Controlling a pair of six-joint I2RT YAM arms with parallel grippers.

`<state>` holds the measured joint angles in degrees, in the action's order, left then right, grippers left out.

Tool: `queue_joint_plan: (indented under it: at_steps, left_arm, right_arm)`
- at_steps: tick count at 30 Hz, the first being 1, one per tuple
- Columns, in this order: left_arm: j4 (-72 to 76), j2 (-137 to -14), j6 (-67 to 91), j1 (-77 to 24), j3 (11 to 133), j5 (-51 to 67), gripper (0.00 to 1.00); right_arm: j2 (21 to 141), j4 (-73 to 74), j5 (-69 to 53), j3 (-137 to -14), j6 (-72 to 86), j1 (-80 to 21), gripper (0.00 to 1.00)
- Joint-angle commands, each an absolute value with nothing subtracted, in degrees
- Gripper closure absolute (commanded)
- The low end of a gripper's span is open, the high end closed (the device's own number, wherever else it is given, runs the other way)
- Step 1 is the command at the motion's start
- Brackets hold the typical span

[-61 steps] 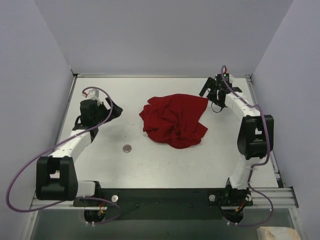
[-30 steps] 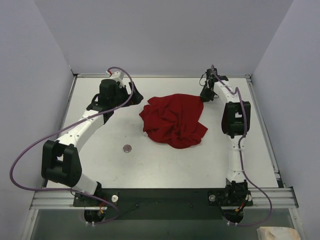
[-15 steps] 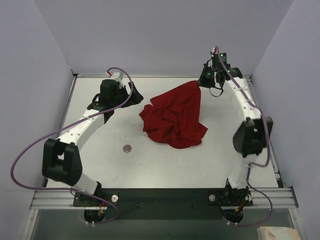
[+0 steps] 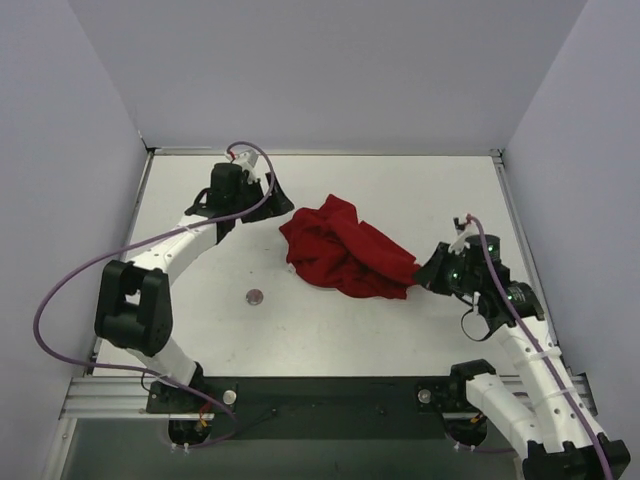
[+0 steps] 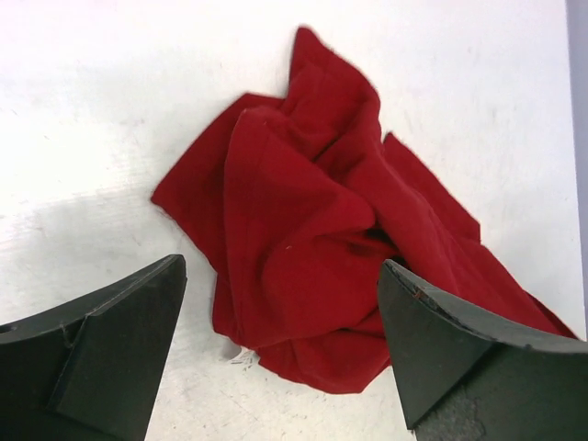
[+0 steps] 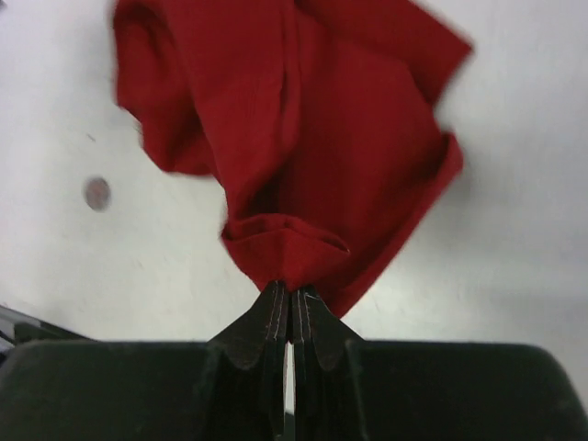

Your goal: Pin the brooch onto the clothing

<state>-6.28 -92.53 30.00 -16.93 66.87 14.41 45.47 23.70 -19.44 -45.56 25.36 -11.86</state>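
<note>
The clothing [image 4: 345, 255] is a red T-shirt lying crumpled at the middle of the table. My right gripper [image 4: 421, 274] is shut on its right-hand edge, and the right wrist view shows the fabric [image 6: 294, 138] pinched at the gripper's [image 6: 290, 292] tips. My left gripper [image 4: 282, 199] stands open just left of the shirt's far corner, and in its wrist view the gripper [image 5: 283, 266] frames the shirt [image 5: 312, 239] without touching it. The brooch [image 4: 255, 296] is a small round disc lying on the table left of the shirt; the brooch [image 6: 96, 193] also shows in the right wrist view.
Raised rails run along the table's left edge [image 4: 140, 215] and right edge [image 4: 510, 215]. Grey walls close in the back and both sides. A scrap of white [image 5: 237, 354] peeks out under the shirt's near edge.
My right arm has swung from the far right corner down to the near right, dragging the shirt's edge with it. The left gripper has edged closer to the shirt.
</note>
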Motion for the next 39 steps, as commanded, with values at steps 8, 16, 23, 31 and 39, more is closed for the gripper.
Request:
queue_joint_plan:
  at_steps: [8, 16, 23, 31, 39]
  left_arm:
    - [-20.63, -106.24, 23.03, -24.34, 89.52, 15.04, 0.06]
    - [-40.23, -125.31, 11.97, -32.15, 122.74, 8.36, 0.05]
    - [-52.92, -143.86, 7.12, -36.65, 145.99, 5.01, 0.1]
    - [-47.81, -145.72, 7.91, -37.18, 139.92, 5.71, 0.17]
    - [-40.08, -147.04, 11.51, -37.18, 138.25, 6.94, 0.56]
  right_arm:
    - [50.44, 38.67, -20.04, -36.65, 32.25, -16.26, 1.0]
    - [56.51, 38.85, -20.3, -35.33, 33.48, -17.4, 1.0]
    - [58.89, 38.76, -18.02, -36.47, 32.78, -17.4, 1.0]
    - [60.91, 38.41, -16.7, -38.41, 31.91, -17.23, 1.0]
    - [62.58, 37.35, -15.65, -39.37, 30.94, -17.23, 1.0]
